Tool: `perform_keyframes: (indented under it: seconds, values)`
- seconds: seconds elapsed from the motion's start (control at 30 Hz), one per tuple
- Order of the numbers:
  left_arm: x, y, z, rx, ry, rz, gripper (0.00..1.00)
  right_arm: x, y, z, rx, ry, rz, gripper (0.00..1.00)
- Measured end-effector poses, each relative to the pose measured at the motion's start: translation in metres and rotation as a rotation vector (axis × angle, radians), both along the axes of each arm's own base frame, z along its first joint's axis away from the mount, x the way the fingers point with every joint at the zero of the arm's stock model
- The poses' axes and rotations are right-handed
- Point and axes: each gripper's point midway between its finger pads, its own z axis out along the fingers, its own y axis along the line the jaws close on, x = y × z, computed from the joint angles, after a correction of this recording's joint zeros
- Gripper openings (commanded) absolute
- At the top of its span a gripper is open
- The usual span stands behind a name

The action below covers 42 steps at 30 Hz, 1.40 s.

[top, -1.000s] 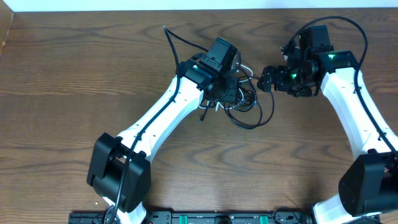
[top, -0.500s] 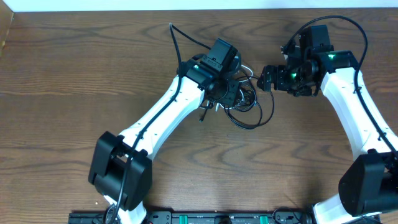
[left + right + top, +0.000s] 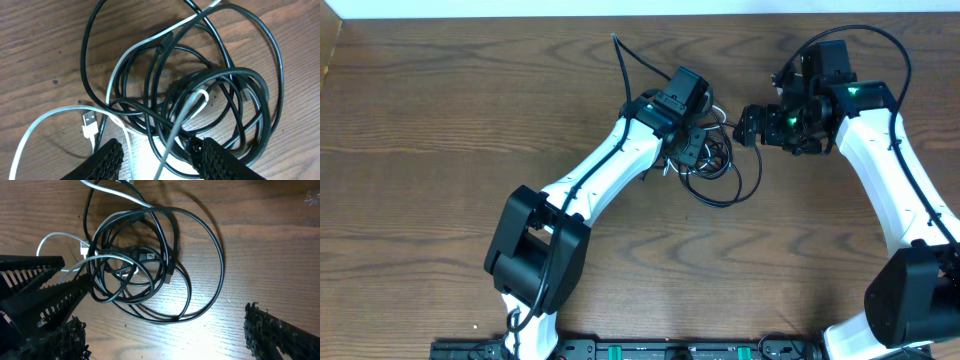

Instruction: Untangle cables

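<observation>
Left gripper fingers sat partway apart, clamping nothing, with a white cable strand and black strands running loose through the gap. The knotted cables lay just ahead of the tips on the table, with a white USB plug just outside one finger. Right gripper fingers were spread wide and empty, the clump ahead of them and apart, its big black loop facing the gap.
</observation>
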Motion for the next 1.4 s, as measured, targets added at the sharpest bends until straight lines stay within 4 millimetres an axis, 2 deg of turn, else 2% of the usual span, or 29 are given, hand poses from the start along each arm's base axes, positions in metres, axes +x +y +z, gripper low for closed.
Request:
perform_keyframes:
  seconds: [0.07,0.33,0.43,0.5,0.53,0.83,0.9,0.97,1.07,1.17,1.27,1.33,1.4]
  values:
    - [0.001,0.002,0.0,0.005,-0.003,0.003,0.46,0.0,0.0,0.0,0.0,-0.002,0.0,0.99]
    - [0.01,0.014,0.0,0.011,-0.007,0.035,0.45,0.0,0.0,0.0,0.0,-0.002,0.0,0.99]
    - [0.012,0.017,-0.002,0.012,-0.005,0.043,0.3,0.0,0.0,0.0,0.0,-0.002,0.0,0.99]
    - [0.013,0.019,-0.005,0.017,0.0,0.041,0.11,0.0,0.0,0.0,0.0,-0.002,0.001,0.99]
    - [0.012,0.019,-0.007,0.019,0.004,0.041,0.08,0.0,0.0,0.0,0.0,-0.002,0.001,0.99]
    - [0.014,0.02,-0.007,0.019,0.005,0.047,0.07,0.0,0.0,0.0,0.0,-0.003,0.002,0.99]
    - [0.016,0.023,0.009,0.0,-0.023,0.058,0.08,0.0,0.0,0.0,0.0,-0.003,0.002,0.99]
    - [0.02,0.026,0.041,-0.041,-0.086,0.067,0.07,0.0,0.0,0.0,0.001,-0.003,0.003,0.99]
    - [0.018,0.028,0.115,-0.142,-0.235,0.075,0.08,0.001,0.002,0.001,0.004,-0.009,0.007,0.99]
    - [0.003,0.032,0.194,-0.267,-0.376,0.073,0.07,0.003,0.008,0.002,0.008,-0.021,0.021,0.99]
    - [-0.015,0.039,0.251,-0.358,-0.473,0.069,0.07,0.004,0.02,0.005,0.026,-0.042,0.05,0.99]
    - [-0.023,0.042,0.269,-0.391,-0.503,0.072,0.07,0.004,0.03,0.006,0.036,-0.054,0.074,0.99]
    - [-0.028,0.044,0.276,-0.405,-0.512,0.073,0.07,0.004,0.042,0.008,0.047,-0.069,0.102,0.98]
